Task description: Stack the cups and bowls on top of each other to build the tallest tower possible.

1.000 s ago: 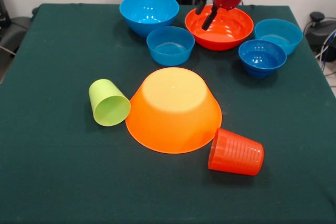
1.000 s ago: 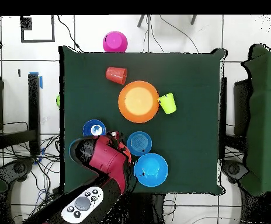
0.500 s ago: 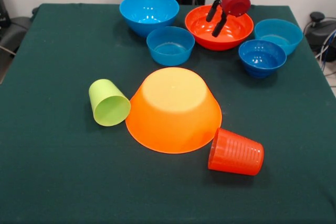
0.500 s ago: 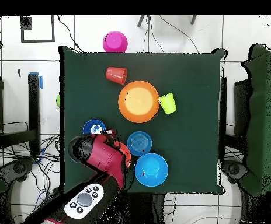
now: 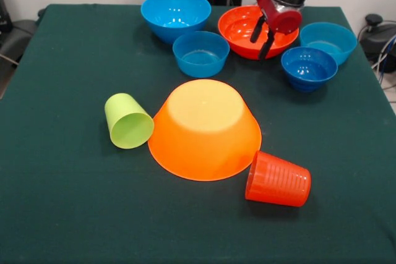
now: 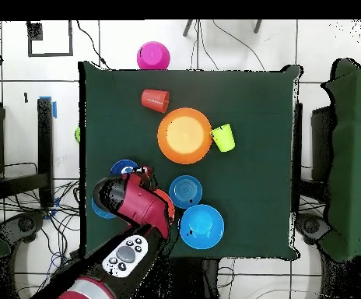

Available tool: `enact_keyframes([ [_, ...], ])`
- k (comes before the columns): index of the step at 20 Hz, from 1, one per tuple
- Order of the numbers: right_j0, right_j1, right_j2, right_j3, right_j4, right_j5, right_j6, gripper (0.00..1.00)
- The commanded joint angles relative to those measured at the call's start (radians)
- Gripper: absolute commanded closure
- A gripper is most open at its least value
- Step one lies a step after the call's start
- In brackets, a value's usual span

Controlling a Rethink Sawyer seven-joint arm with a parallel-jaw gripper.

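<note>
The large light-orange bowl [image 5: 204,128] lies upside down mid-table; it also shows in the overhead view [image 6: 185,135]. The lime green cup [image 5: 128,122] lies on its side against the bowl's left. The ribbed orange cup [image 5: 278,179] lies on its side at the bowl's near right. The red-orange bowl [image 5: 244,29] stands upright at the back. My gripper [image 5: 262,36] is open and empty, low over this bowl's near right rim. One finger [image 5: 255,29] is over the inside and the other is at the outer edge.
A medium blue bowl [image 5: 176,12] and three small blue bowls [image 5: 200,52] [image 5: 309,66] [image 5: 328,40] stand around the red-orange bowl. In the overhead view a pink bowl [image 6: 153,56] sits beyond the table's edge. My arm [image 6: 137,204] hides the red-orange bowl there.
My gripper has moved from the red-orange bowl's left side across to its near right rim and come lower. No bowl or cup has moved.
</note>
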Motion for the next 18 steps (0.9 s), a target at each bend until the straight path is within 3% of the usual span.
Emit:
enact_keyframes([
  [1,-0.051,0.004,0.188,-0.006,0.0,-0.068,0.118,0.0],
  [9,-0.079,0.025,0.209,-0.01,-0.038,-0.104,0.088,0.0],
  [18,-0.093,0.008,0.209,-0.01,-0.052,-0.069,0.069,0.0],
])
